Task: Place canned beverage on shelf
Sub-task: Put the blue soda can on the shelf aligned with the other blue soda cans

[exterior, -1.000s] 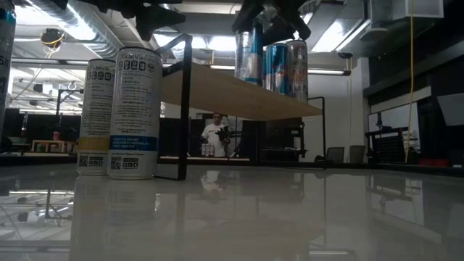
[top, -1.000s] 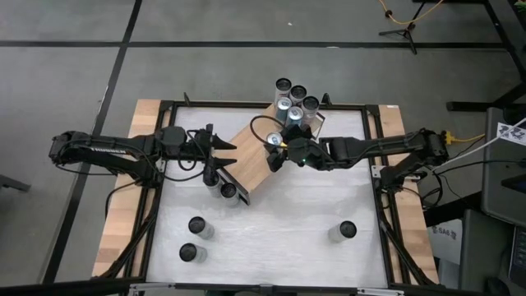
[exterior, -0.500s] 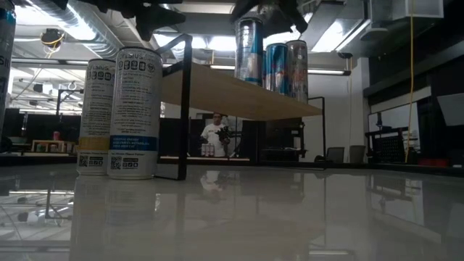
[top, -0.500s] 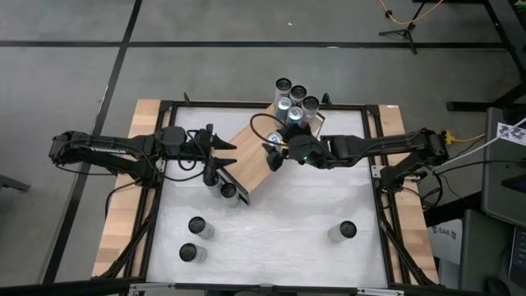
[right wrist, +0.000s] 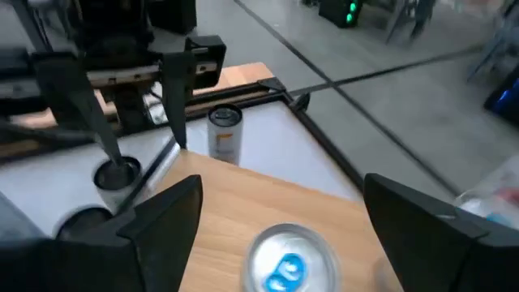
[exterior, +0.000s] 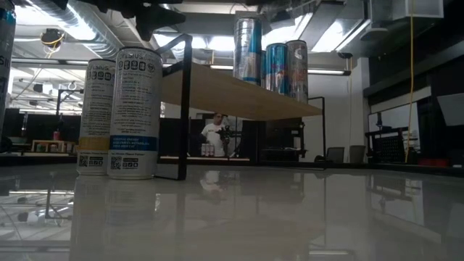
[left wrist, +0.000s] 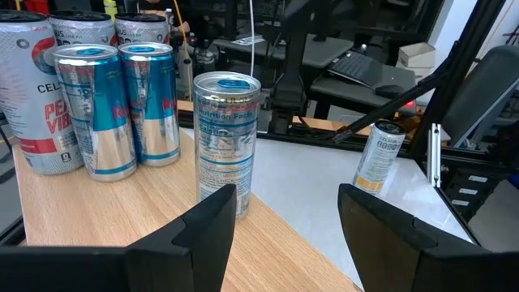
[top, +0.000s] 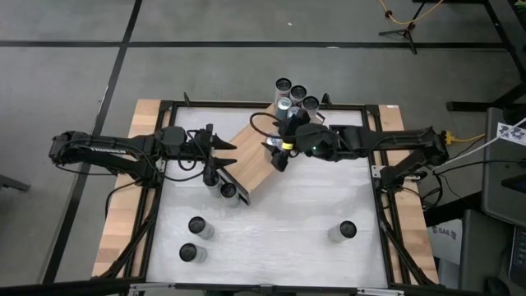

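Observation:
The shelf (top: 251,156), a light wooden board on black frame ends, lies slantwise across the table. A silver-and-blue can (exterior: 248,49) stands upright on the board by its base, alone near the middle; it also shows in the left wrist view (left wrist: 227,142). My right gripper (right wrist: 282,185) hangs open above the can's top (right wrist: 288,261), clear of it, and partly hides the can in the high view (top: 278,158). Several more cans (top: 296,97) stand grouped at the shelf's far end. My left gripper (left wrist: 284,235) waits open and level at the shelf's near-left end (top: 223,156).
Two cans (exterior: 119,112) stand on the table just outside the shelf's near-left end. Two more (top: 193,238) sit near the table's front left and one (top: 345,230) at the front right. The white tabletop (top: 288,222) lies between them. A person shows far off in the low view (exterior: 215,134).
My right gripper has opened, let go of the can and risen off it, rolling as it went; in the low view its fingers have left the can's top and gone out of frame. The can stays upright on the shelf.

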Controlling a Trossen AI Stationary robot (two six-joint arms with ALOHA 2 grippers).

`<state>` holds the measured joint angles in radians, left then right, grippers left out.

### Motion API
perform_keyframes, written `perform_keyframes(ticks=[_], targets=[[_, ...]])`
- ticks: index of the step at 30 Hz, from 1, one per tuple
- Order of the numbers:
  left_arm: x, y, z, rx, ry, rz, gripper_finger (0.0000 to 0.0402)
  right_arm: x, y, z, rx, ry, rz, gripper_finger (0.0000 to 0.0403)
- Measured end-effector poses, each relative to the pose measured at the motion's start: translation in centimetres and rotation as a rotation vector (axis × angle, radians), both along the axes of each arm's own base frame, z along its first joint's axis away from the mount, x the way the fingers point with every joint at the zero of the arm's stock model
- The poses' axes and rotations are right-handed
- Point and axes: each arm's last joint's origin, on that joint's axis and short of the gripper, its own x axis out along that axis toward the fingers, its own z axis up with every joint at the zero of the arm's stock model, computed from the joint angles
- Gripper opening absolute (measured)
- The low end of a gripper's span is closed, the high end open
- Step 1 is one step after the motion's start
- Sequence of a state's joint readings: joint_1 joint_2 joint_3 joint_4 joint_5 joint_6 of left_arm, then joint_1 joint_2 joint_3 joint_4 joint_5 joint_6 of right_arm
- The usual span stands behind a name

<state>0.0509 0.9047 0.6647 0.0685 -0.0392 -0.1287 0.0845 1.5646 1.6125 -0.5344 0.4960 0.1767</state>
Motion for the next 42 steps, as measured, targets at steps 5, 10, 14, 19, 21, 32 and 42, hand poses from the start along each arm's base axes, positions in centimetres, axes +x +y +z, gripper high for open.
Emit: perform_keyframes(ticks=[5,10,14,19,21,32,42], targets=[[0.0,0.0,0.0,0.0,0.0,0.0,0.021,-0.7,0.0,1.2,-0.162,0.132,0.12,0.0335],[0.0,0.0,0.0,0.0,0.0,0.0,0.021,-1.4,0.3,0.9,-0.292,0.313,0.366,0.0335],[0.0,0.0,0.0,0.0,0.0,0.0,0.021,-1.7,0.4,0.4,-0.297,0.372,0.489,0.0335],[0.0,0.0,0.0,0.0,0.0,0.0,0.021,-1.6,-0.9,0.4,-0.28,0.371,0.512,0.0335],[0.0,0.0,0.0,0.0,0.0,0.0,0.021,-1.6,-1.8,0.4,-0.254,0.355,0.522,0.0335],[0.0,0.0,0.0,0.0,0.0,0.0,0.021,-1.8,-6.4,0.2,-0.106,0.291,0.62,0.0335],[0.0,0.0,-0.1,0.0,0.007,0.0,0.021,-0.7,-7.6,-1.6,-0.126,0.326,0.669,0.0335]])
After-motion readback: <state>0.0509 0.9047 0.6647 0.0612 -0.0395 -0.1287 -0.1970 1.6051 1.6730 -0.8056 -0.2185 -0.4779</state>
